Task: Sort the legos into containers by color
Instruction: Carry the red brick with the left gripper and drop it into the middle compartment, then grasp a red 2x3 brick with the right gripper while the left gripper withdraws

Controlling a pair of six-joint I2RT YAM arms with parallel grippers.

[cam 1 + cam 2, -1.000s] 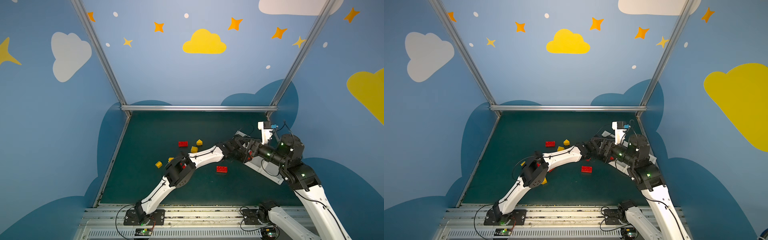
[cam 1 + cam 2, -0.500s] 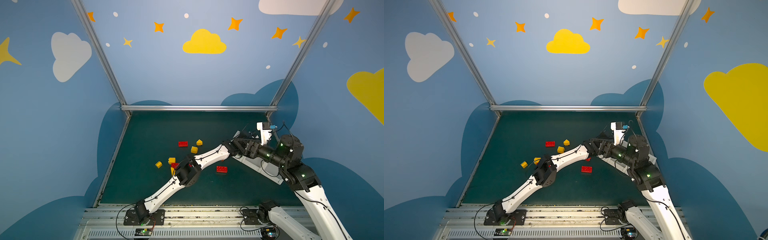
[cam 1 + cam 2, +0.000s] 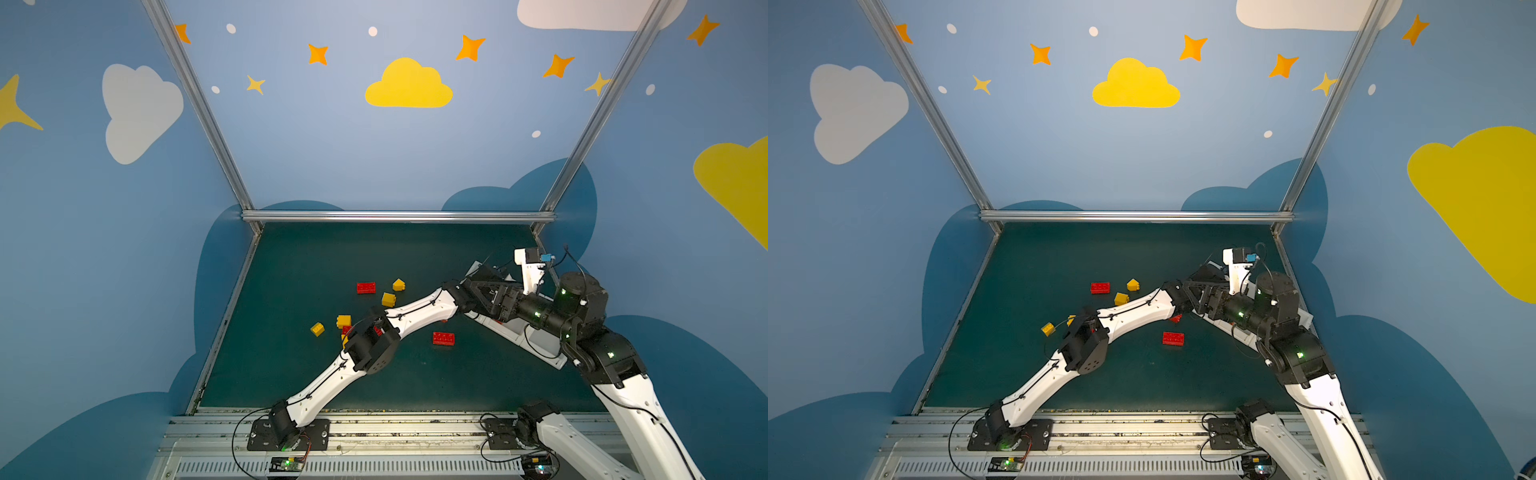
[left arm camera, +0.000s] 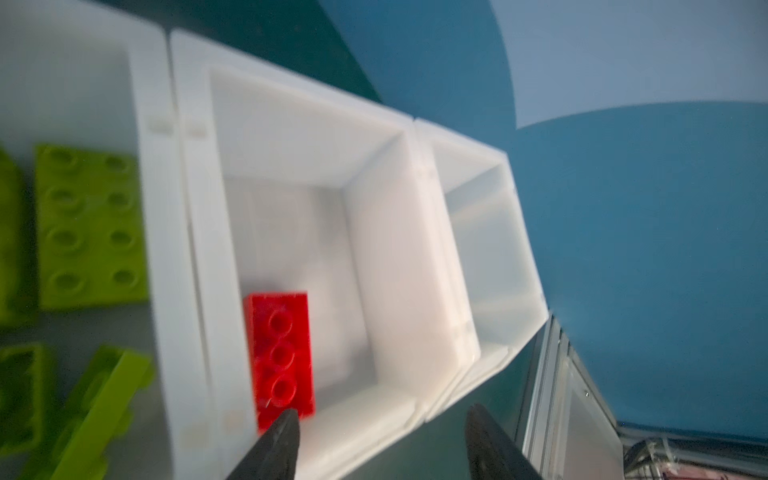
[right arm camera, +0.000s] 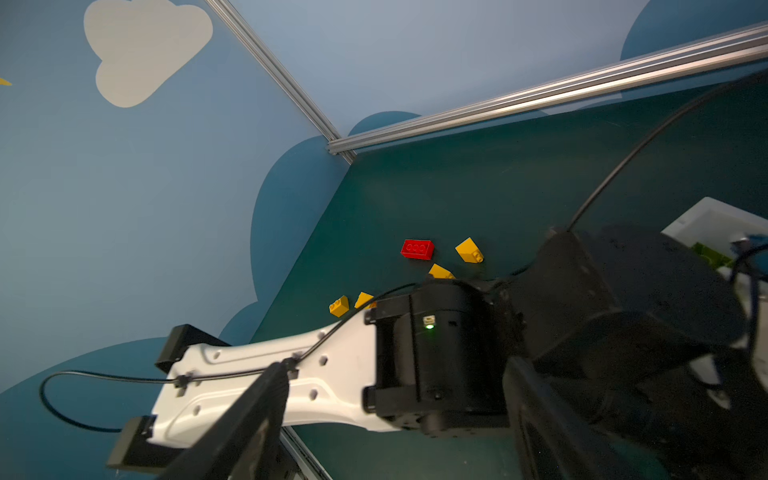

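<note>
Glossy plastic legos, smooth plastic containers

Three white bins sit joined in a row. A red brick is in the middle bin with its bumps down, and green bricks fill the bin next to it. More red bricks and yellow bricks lie loose on the dark green mat.

Both top views: I'm looking from high up, well off the containers, down across the whole mat; coverage nearly identical. Left wrist cam: close above the containers, looking in. Right wrist cam: just beside the containers, facing away over the mat; shares the loose legos with both tops.
</note>
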